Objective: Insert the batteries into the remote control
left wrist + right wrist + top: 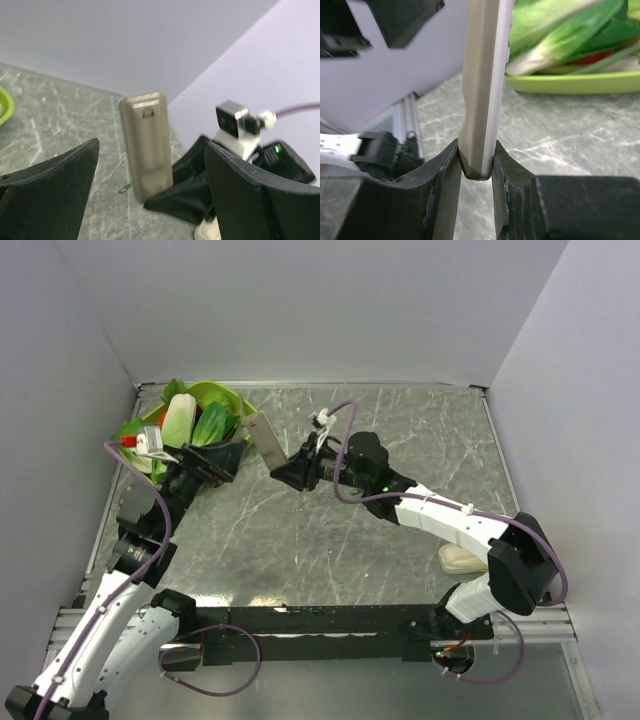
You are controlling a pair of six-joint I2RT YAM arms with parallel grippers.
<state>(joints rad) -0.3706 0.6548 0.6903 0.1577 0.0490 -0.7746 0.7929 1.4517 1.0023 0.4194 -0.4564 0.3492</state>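
Observation:
My right gripper (287,472) is shut on the lower end of the remote control (265,443) and holds it upright above the table. Its grey-brown reverse side faces the left wrist view (146,145). In the right wrist view the remote (482,85) stands edge-on between my fingers (447,175). My left gripper (233,455) is open and empty just left of the remote, which it faces without touching. One tiny green battery (125,188) lies on the table beyond the remote. The other battery is out of view.
A green bowl (236,398) of leafy vegetables stands at the back left, right behind my left gripper; it also shows in the right wrist view (570,82). A rounded cream-white lump (462,558) lies near the right arm's base. Grey walls enclose the marbled table.

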